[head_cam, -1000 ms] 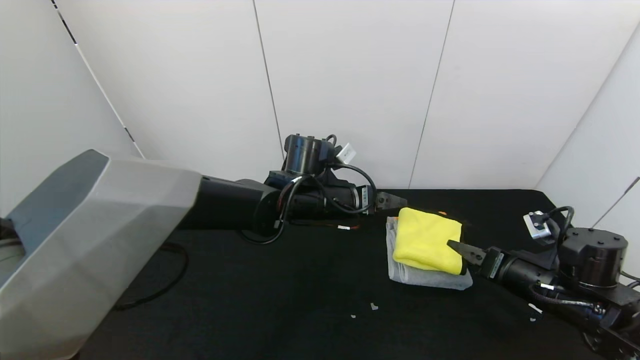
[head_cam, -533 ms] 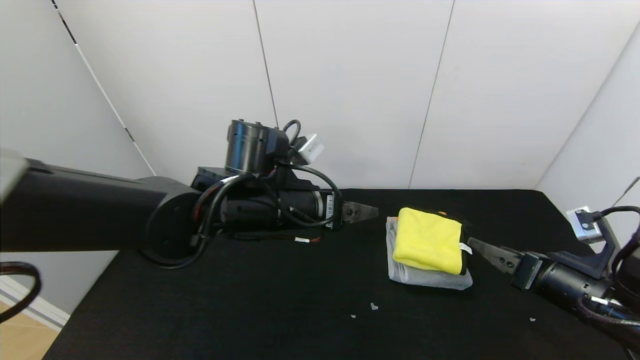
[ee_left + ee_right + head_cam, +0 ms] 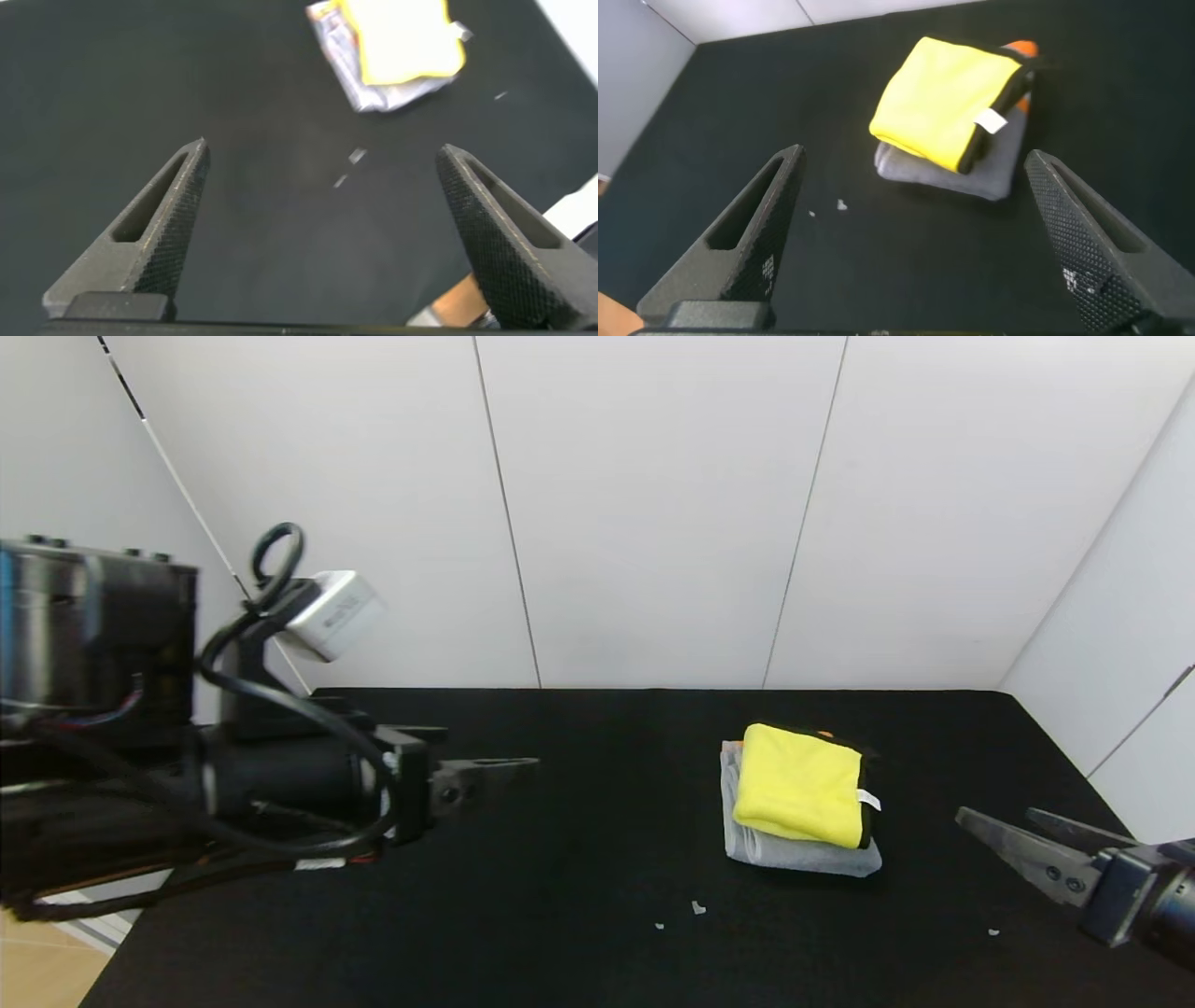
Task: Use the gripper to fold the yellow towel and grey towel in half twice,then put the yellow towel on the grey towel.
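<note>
The folded yellow towel (image 3: 798,784) with dark trim and a small white tag lies on top of the folded grey towel (image 3: 794,852) on the black table, right of centre. Both show in the right wrist view, the yellow towel (image 3: 945,105) and the grey towel (image 3: 976,174), and far off in the left wrist view, yellow towel (image 3: 402,37). My left gripper (image 3: 518,765) is open and empty, far left of the stack. My right gripper (image 3: 1004,823) is open and empty, right of the stack and apart from it.
The black table (image 3: 560,859) carries a few small pale scraps (image 3: 695,907) in front of the stack. White wall panels stand behind and at the right. The table's left edge drops to a wooden floor (image 3: 37,971).
Both arms have drawn back from the stack: the left gripper moved far to the left, the right gripper moved right and toward me. The towels have not moved.
</note>
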`<state>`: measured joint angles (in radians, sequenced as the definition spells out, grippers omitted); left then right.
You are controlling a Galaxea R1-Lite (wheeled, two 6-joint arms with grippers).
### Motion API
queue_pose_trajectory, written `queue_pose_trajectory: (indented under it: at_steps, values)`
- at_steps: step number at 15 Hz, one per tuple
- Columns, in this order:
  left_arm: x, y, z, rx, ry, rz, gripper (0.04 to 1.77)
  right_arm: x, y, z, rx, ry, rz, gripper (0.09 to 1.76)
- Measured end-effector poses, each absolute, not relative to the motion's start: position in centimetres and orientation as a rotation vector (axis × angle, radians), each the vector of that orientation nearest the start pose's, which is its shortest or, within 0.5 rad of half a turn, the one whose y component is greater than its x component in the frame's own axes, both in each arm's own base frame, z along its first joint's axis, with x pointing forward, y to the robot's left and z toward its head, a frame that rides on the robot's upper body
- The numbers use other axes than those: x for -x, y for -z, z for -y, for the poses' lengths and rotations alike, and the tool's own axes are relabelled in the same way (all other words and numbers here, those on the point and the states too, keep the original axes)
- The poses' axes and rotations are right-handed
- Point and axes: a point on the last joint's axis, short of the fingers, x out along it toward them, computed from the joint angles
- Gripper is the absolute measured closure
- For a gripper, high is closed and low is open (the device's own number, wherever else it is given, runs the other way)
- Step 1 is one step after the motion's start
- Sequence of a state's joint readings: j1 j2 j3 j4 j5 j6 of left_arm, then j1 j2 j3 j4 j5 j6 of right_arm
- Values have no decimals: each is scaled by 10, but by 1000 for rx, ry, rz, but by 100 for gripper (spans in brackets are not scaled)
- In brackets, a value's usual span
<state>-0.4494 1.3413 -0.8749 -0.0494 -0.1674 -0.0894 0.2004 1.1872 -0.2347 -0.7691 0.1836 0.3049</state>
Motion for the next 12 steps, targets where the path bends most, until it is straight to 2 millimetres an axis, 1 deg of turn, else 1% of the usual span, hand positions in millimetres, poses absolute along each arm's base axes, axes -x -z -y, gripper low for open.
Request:
queue_pose_trajectory:
  at_steps: [3, 6, 9, 12]
  values:
    - [-141, -243, 59, -12, 512, -432, 9, -113, -171, -26, -261, -335, -219, 15]
    - [-86, -243, 28, -18, 422, -412, 9, -75, -179, -18, -237, -318, -222, 15]
    - [-38, -234, 11, -7, 335, -351, 9, -34, -186, -9, -225, -298, -156, 15]
    - [-1, -214, 3, -3, 254, -303, 9, 0, -183, -4, -216, -279, -104, 15]
